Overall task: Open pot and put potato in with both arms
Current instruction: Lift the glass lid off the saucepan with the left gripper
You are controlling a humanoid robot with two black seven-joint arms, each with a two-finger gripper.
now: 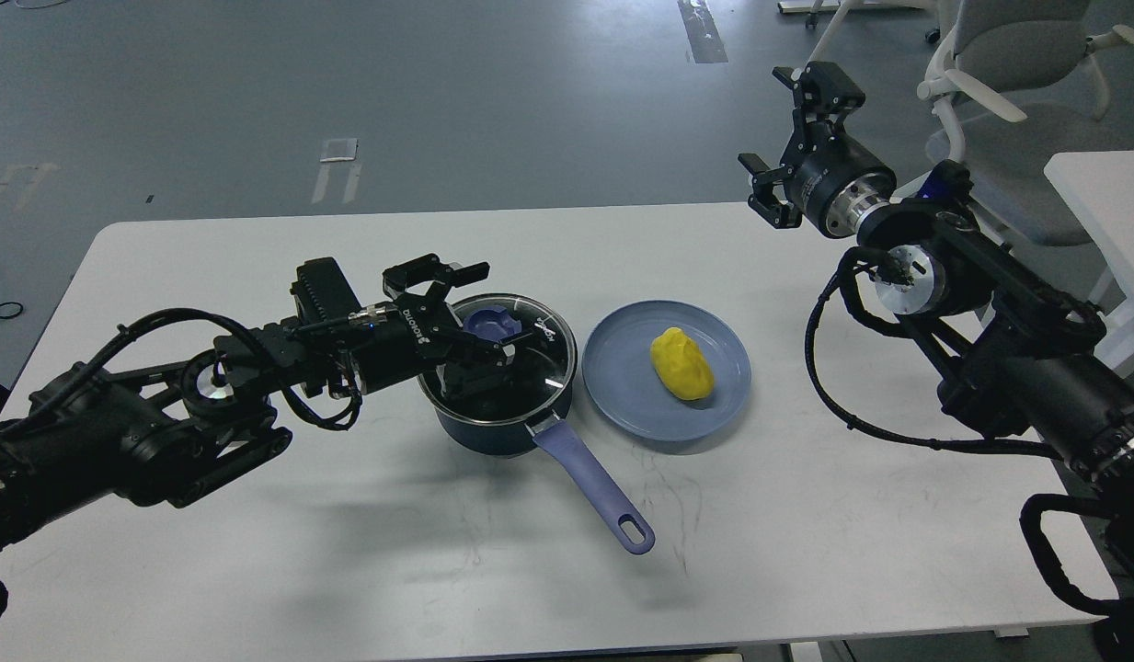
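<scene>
A dark pot [493,425] with a glass lid [539,363] and a blue knob [489,322] stands mid-table, its purple handle [592,483] pointing toward the front right. My left gripper [495,311] is low over the lid, open, with one finger on either side of the knob; I cannot tell whether the fingers touch it. A yellow potato [681,363] lies on a blue plate [622,391] right of the pot. My right gripper [789,133] is open and empty, held high above the table's far right edge.
The white table [346,552] extends to the front and left. A grey office chair [1017,64] and a second white table [1105,198] stand at the far right, behind my right arm.
</scene>
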